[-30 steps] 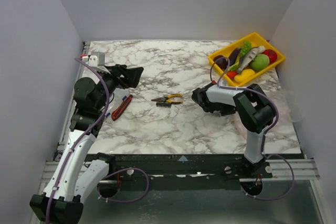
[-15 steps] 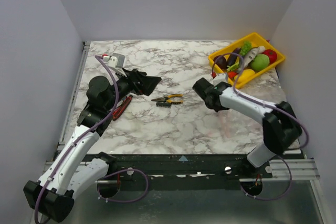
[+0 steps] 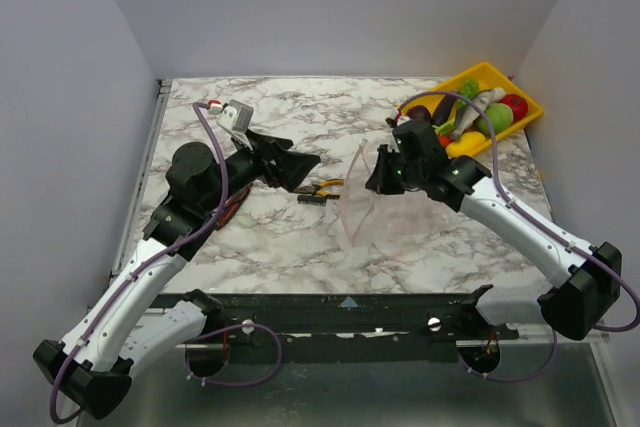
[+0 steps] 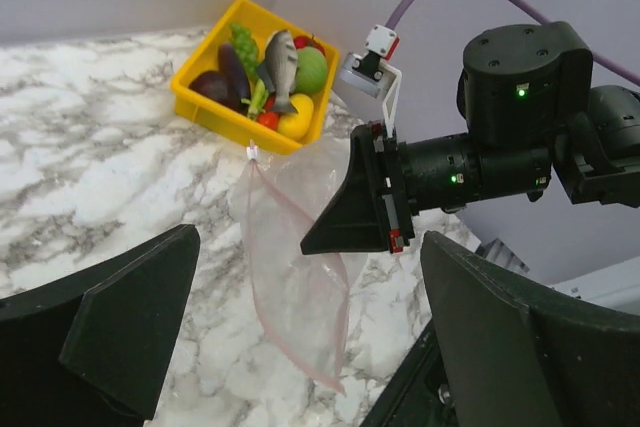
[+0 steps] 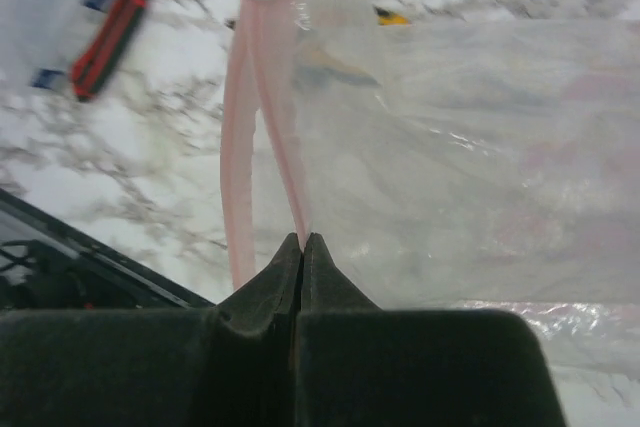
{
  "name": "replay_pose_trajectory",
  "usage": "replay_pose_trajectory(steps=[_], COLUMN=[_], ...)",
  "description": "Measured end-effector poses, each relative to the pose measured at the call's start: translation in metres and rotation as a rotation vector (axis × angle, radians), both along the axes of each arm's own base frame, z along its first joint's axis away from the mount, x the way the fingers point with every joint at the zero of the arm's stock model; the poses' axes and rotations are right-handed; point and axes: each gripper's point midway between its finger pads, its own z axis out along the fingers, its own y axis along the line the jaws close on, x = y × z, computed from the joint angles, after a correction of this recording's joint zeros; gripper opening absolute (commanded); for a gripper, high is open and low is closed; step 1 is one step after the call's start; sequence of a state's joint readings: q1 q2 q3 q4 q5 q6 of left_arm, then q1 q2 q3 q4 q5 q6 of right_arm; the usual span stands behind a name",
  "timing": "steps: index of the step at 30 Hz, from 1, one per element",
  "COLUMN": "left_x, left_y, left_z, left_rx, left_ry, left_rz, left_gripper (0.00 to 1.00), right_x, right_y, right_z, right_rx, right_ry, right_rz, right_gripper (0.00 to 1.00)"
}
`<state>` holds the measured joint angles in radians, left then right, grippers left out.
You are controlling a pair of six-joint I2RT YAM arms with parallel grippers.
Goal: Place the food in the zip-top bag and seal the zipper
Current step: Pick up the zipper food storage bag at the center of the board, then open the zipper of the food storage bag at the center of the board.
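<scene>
I have the right gripper (image 5: 302, 243) clamped on the zipper (image 5: 238, 147) of the zip-top bag (image 3: 368, 209) mid-table (image 3: 270, 242), pink edge running twelve-to-six from above, while the left gripper (image 3: 300, 163) gapes at its nine o'clock.

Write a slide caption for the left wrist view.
Right gripper holds the zip-top bag by its edge; food fills the yellow bin.

— That thin clear plastic pouch (image 4: 300, 267)?
— Glossy, crinkled film. Its pale pink zipper strip (image 5: 243, 147) looks smoother and duller.
— And the white grey-veined marble-look tabletop (image 3: 300, 112)?
— Smooth, faint sheen. The yellow plastic tray (image 4: 225, 119) at its far right corner shines; the right pincer (image 5: 303, 245) is matt black.
</scene>
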<state>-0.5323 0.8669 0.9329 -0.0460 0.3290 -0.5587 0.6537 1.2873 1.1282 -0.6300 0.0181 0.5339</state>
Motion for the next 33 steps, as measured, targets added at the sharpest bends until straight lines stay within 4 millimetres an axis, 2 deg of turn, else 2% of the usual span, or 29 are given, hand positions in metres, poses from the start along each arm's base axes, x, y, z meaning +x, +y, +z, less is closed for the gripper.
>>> replay_pose_trajectory(steps=[4,7,9,12,15,17,19,22,26,31,33], left_x=[0.002,0.008,0.012,0.017,0.02,0.023,0.024,0.032,0.045,0.061,0.065], left_y=[0.007,0.011,0.015,0.019,0.028,0.036,0.044,0.06,0.072,0.068,0.066], left_z=[0.035,0.067,0.077,0.068,0.039,0.025,0.02,0.024,0.019,-0.004,-0.012], left_rx=[0.024,0.047,0.077,0.137,0.219,0.261,0.292,0.319,0.367,0.431,0.452], left_ry=[-0.12,-0.201,-0.25,-0.287,-0.278,-0.275,-0.278,-0.298,-0.284,-0.23,-0.212], left_rz=[0.029,0.062,0.084,0.108,0.14,0.176,0.213,0.305,0.393,0.398,0.39], left_gripper=[0.95,0.95,0.95,0.95,0.95,0.94,0.94,0.92,0.89,0.86,0.86], right_x=[0.025,0.043,0.052,0.062,0.067,0.067,0.066,0.066,0.066,0.067,0.067], right_y=[0.036,0.053,0.062,0.076,0.092,0.101,0.111,0.124,0.131,0.136,0.136], right_z=[0.053,0.084,0.097,0.107,0.117,0.124,0.129,0.127,0.102,0.072,0.067], right_rx=[0.149,0.233,0.273,0.334,0.432,0.515,0.604,0.725,0.813,0.863,0.869], right_ry=[-0.119,-0.217,-0.264,-0.303,-0.335,-0.358,-0.369,-0.361,-0.302,-0.231,-0.208], right_rz=[0.056,0.073,0.082,0.098,0.121,0.139,0.156,0.171,0.154,0.119,0.105], right_gripper=[0.01,0.01,0.01,0.01,0.01,0.01,0.01,0.01,0.01,0.01,0.01])
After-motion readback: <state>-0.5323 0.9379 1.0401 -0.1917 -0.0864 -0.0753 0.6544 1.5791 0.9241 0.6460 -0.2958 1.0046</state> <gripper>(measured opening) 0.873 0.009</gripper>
